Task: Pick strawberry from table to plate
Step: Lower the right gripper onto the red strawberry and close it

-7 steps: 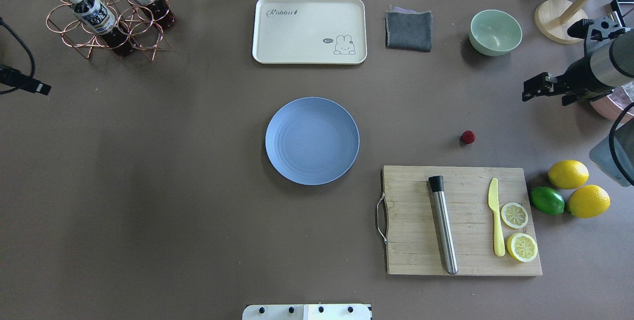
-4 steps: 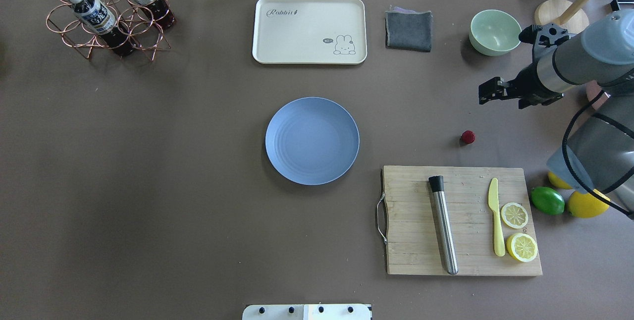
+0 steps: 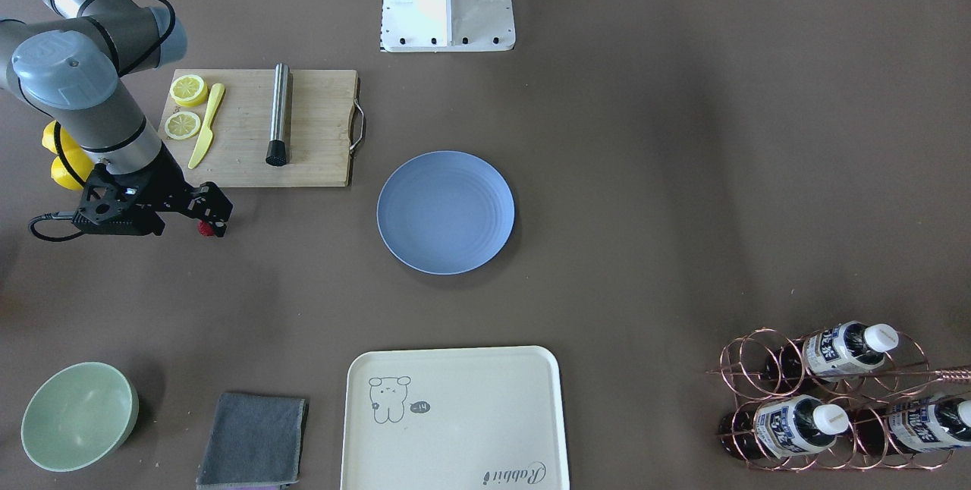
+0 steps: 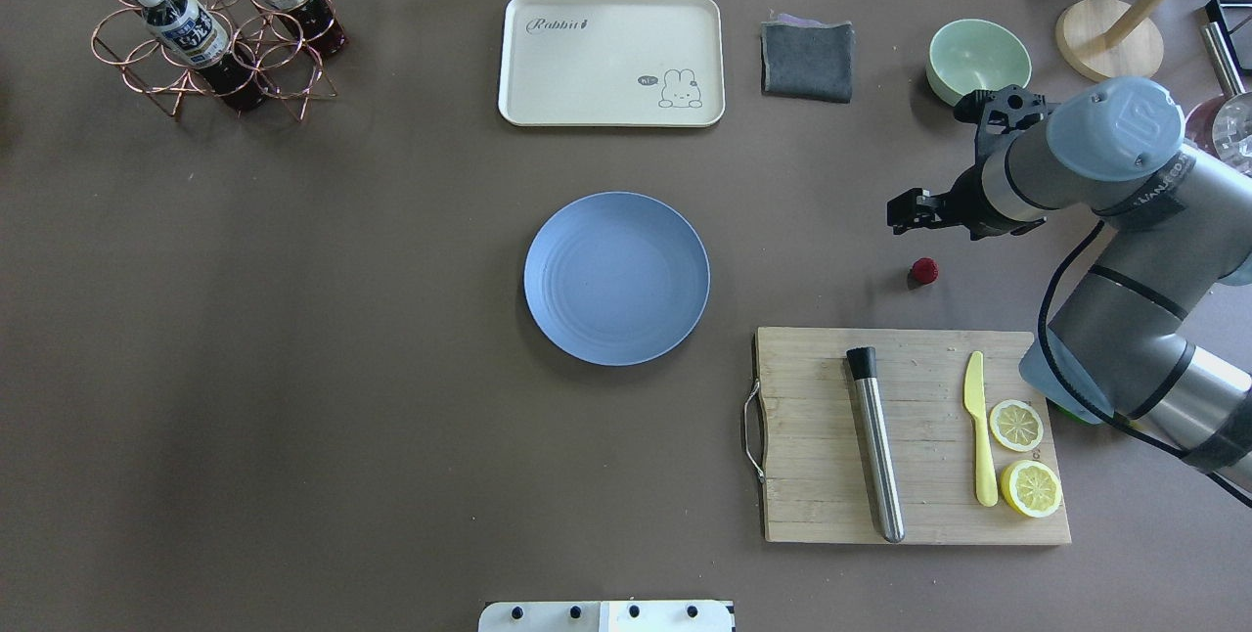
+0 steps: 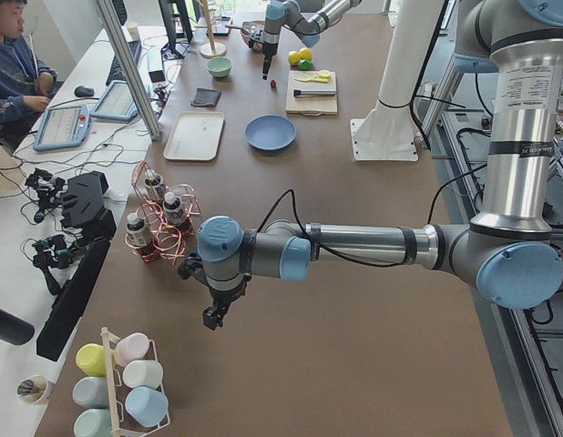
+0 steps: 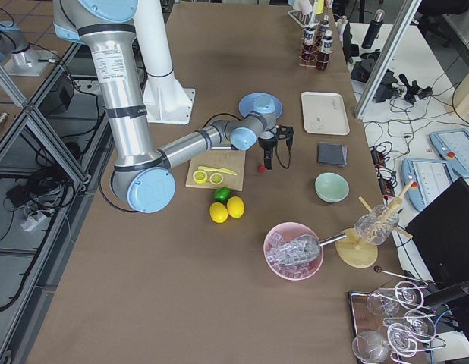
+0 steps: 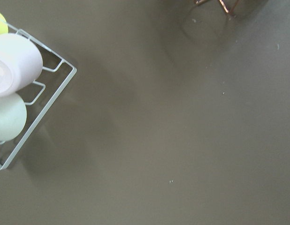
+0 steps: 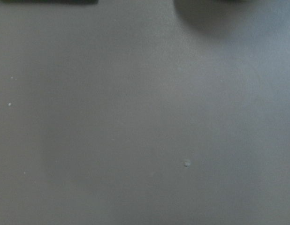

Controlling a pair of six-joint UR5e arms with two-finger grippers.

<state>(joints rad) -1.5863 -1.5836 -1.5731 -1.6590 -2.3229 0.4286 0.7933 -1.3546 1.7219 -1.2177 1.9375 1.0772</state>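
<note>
The strawberry (image 4: 924, 270) is a tiny dark-red berry lying on the brown table (image 4: 342, 368), just beyond the cutting board. To its left, at the table's middle, sits the light-blue plate (image 4: 616, 278) with nothing on it. My right gripper (image 4: 906, 212) hovers above the table a little past the strawberry, its jaws open and holding nothing. In the front-facing view the strawberry (image 3: 205, 228) peeks out right under that gripper (image 3: 218, 214). The right wrist view shows only bare table. My left gripper (image 5: 212, 315) appears only in the exterior left view, near the bottle rack, and I cannot tell whether it is open or closed.
A wooden cutting board (image 4: 812, 436) carries a steel muddler (image 4: 875, 446), a yellow knife (image 4: 979, 436) and two lemon halves. A green bowl (image 4: 978, 60), grey cloth (image 4: 807, 60), cream tray (image 4: 611, 60) and bottle rack (image 4: 210, 21) line the far edge. Lemons (image 3: 61, 160) lie under the right arm.
My right arm has swung in from the right edge to just beyond the strawberry, now covering the whole lemons and lime in the overhead view. The strawberry and plate have not moved.
</note>
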